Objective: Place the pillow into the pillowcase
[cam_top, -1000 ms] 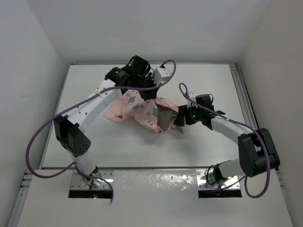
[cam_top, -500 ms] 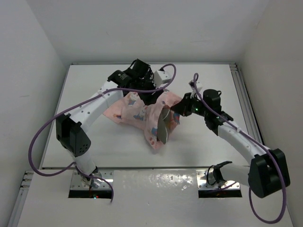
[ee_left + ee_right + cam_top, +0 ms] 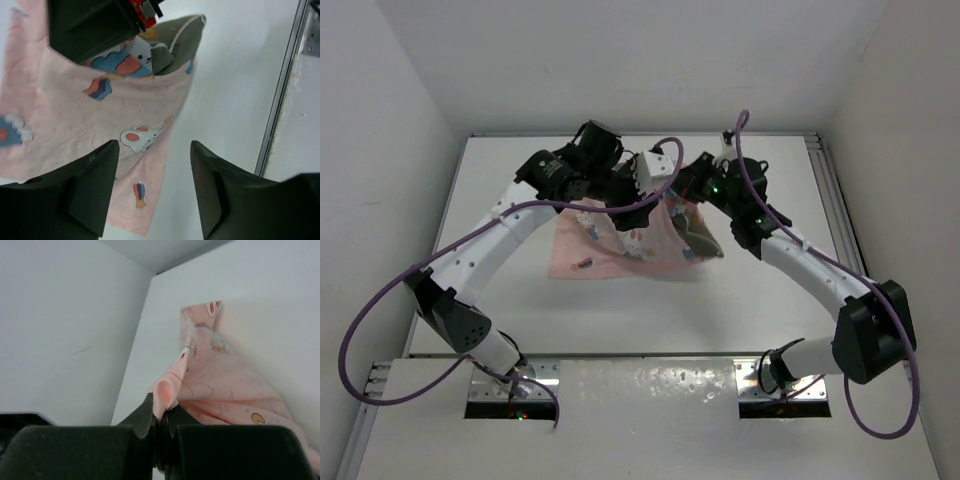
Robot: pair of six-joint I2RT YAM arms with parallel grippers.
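Note:
The pink printed pillowcase (image 3: 610,250) hangs as a spread sheet from its raised top edge down to the table. My right gripper (image 3: 682,190) is shut on a fold of the pillowcase (image 3: 220,385); the fingertips (image 3: 150,412) pinch pink cloth between them. The olive-grey pillow (image 3: 702,238) pokes out at the case's right side. Its white-piped corner (image 3: 184,39) shows in the left wrist view, partly inside the cloth. My left gripper (image 3: 154,147) stands open above the pillowcase's edge (image 3: 75,115), holding nothing, close to the left of the right gripper in the top view (image 3: 625,192).
A white table (image 3: 760,300) carries the work, with white walls on three sides. A metal rail (image 3: 280,100) runs along the table's right edge. Purple cables (image 3: 380,300) loop off both arms.
The right gripper has shut on the pillowcase and lifted it toward the back, so the cloth hangs spread out. The left gripper has opened, let go of the cloth and moved only a little.

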